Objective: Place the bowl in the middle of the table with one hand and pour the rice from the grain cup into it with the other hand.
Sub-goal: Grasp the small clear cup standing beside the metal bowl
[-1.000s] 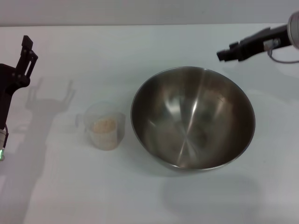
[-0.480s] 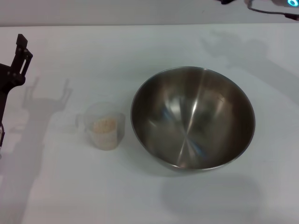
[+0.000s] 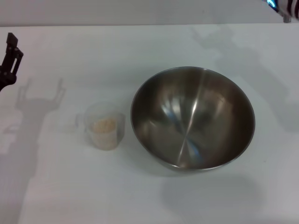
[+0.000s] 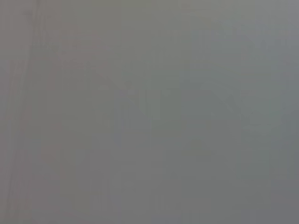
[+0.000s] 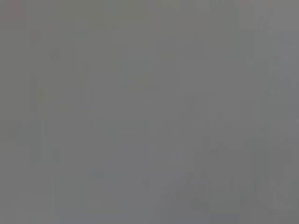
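Note:
The shiny steel bowl (image 3: 192, 117) stands upright on the white table (image 3: 93, 51), a little right of the middle, and is empty. The clear grain cup (image 3: 105, 125) stands just left of the bowl and apart from it, with a low heap of pale rice (image 3: 104, 125) in it and its handle pointing left. My left gripper (image 3: 10, 58) is at the far left edge, raised and well away from the cup. Only a scrap of my right arm (image 3: 276, 4) shows in the top right corner; its gripper is out of view. Both wrist views show only flat grey.
The table's far edge (image 3: 140, 24) runs along the top of the head view. The arms' shadows lie on the tabletop at the left (image 3: 32, 107) and upper right (image 3: 233, 46).
Only the right arm has drawn back from the table: the left gripper moved just slightly left towards the edge, and the right gripper rose out of the top right corner. The bowl and cup have not moved.

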Controlling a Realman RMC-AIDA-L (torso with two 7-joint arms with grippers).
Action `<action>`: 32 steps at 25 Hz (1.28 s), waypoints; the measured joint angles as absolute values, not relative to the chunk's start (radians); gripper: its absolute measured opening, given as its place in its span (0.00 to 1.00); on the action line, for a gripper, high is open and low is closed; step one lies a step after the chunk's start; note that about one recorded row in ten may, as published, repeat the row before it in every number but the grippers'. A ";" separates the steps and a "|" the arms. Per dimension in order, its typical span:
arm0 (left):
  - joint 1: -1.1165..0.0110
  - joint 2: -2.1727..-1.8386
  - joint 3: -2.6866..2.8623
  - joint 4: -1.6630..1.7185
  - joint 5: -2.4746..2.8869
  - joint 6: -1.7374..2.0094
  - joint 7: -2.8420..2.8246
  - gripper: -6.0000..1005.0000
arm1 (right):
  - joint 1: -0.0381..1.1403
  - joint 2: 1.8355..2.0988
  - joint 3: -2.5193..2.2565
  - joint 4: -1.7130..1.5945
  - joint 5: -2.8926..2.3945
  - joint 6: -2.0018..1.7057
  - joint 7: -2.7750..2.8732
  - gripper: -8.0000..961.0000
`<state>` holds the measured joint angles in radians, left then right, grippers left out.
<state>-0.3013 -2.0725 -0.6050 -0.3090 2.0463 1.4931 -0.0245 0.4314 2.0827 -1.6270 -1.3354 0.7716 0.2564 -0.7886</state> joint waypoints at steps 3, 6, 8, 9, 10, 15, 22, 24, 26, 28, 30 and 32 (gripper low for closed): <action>-0.297 -2.073 -0.611 -0.306 2.046 1.495 -0.025 0.75 | 0.363 2.085 -1.740 -1.321 0.767 -0.006 -0.843 0.74; -0.294 -2.074 -0.611 -0.301 2.047 1.503 -0.029 0.75 | 0.313 2.087 -1.870 -1.259 0.764 -0.311 -0.872 0.78; -0.292 -2.074 -0.611 -0.300 2.046 1.509 -0.031 0.75 | 0.300 2.087 -1.963 -1.174 0.758 -0.546 -0.868 0.80; -0.292 -2.074 -0.611 -0.300 2.046 1.509 -0.031 0.75 | 0.300 2.087 -2.009 -1.117 0.755 -0.668 -0.855 0.80; -0.288 -2.075 -0.611 -0.300 2.046 1.528 -0.031 0.74 | 0.303 2.087 -2.045 -1.065 0.754 -0.778 -0.837 0.81; -0.283 -2.075 -0.607 -0.301 2.047 1.540 -0.036 0.74 | 0.335 2.087 -2.151 -0.755 0.760 -1.274 -0.542 0.85; -0.234 -2.076 -0.536 -0.306 2.054 1.542 -0.025 0.74 | 0.388 2.078 -2.075 -0.354 0.759 -1.432 0.055 0.85; -0.222 -2.076 -0.520 -0.308 2.054 1.546 -0.024 0.74 | 0.393 2.078 -2.073 -0.324 0.759 -1.433 0.074 0.85; -0.180 -2.078 -0.480 -0.321 2.054 1.554 0.011 0.74 | 0.397 2.078 -2.071 -0.288 0.759 -1.434 0.086 0.85; -0.166 -2.079 -0.466 -0.334 2.053 1.555 0.035 0.74 | 0.396 2.078 -2.067 -0.270 0.759 -1.435 0.085 0.85; -0.150 -2.079 -0.446 -0.350 2.053 1.558 0.066 0.74 | 0.397 2.077 -2.061 -0.252 0.759 -1.436 0.085 0.85; -0.111 -2.078 -0.373 -0.380 2.053 1.571 0.161 0.74 | 0.406 2.073 -2.044 -0.235 0.759 -1.430 0.085 0.85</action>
